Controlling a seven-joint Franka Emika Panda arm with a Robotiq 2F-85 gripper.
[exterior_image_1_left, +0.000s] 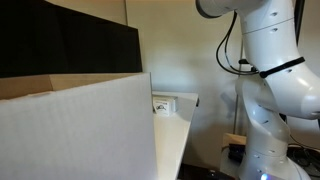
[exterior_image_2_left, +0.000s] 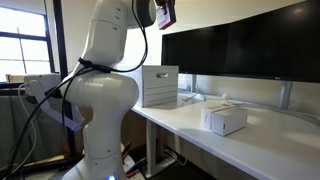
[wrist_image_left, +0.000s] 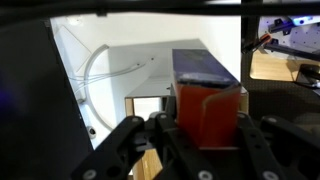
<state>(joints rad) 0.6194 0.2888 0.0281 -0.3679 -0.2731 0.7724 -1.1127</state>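
Clamping red box, gripper hangs high.

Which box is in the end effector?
The red box, clamped in the end effector above the desk; the tall white box and small white box sit on it.

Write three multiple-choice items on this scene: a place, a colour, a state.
1. Where is the gripper?
A) high above the desk
B) resting on the desk
C) under the desk
2. What colour is the object between its fingers?
A) green
B) red
C) white
3. How do the jaws stand?
A) wide open, empty
B) closed on the object
C) out of sight
Answers: 1 A, it hangs near the top edge of an exterior view. 2 B, the wrist view shows red. 3 B, they flank it closely.
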